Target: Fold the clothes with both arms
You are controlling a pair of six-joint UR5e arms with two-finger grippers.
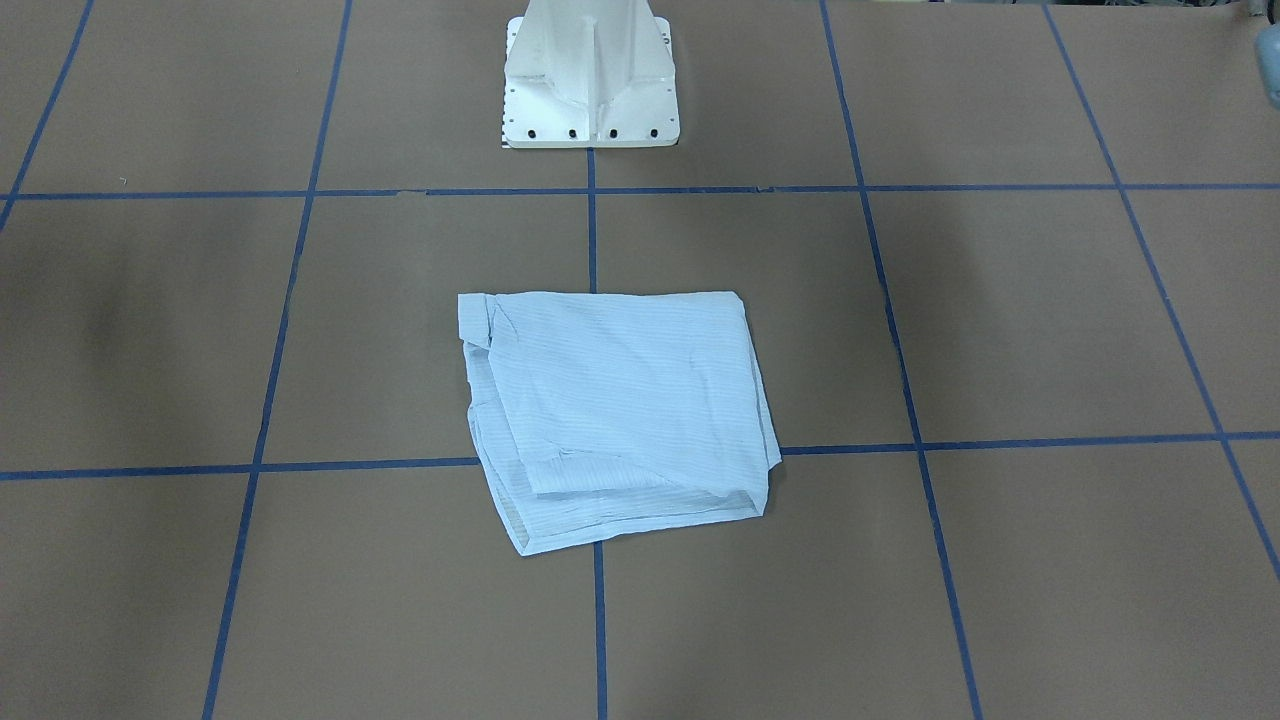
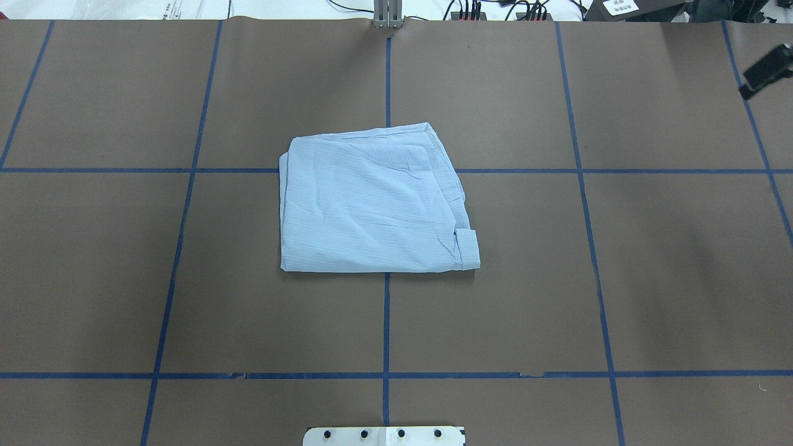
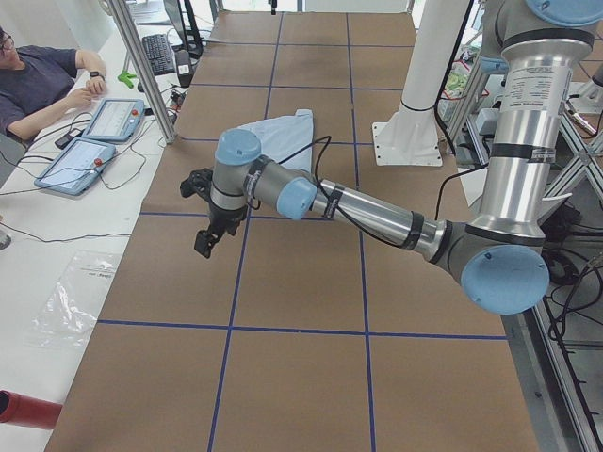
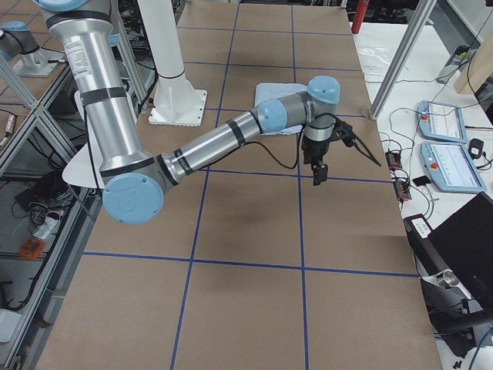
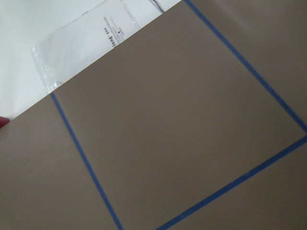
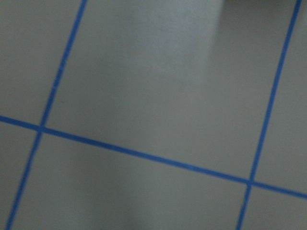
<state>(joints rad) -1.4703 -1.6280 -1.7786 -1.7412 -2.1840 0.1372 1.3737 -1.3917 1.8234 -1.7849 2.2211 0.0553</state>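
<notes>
Shirt's folded up, both my arms moving out wide

Front view: the pale blue shirt (image 1: pixel 620 410) lies folded in a rough square mid-counter (image 1: pixel 1000 320), over a tape crossing, out from my white base (image 1: pixel 590 80). Overhead: its layered edges run down my right side. Left side view: my left pincer (image 3: pixel 205 247) hovers over bare counter, well apart from the shirt. Right side view: right pincer (image 4: pixel 317 176) likewise. Apart or together? Can't tell for either.
</notes>
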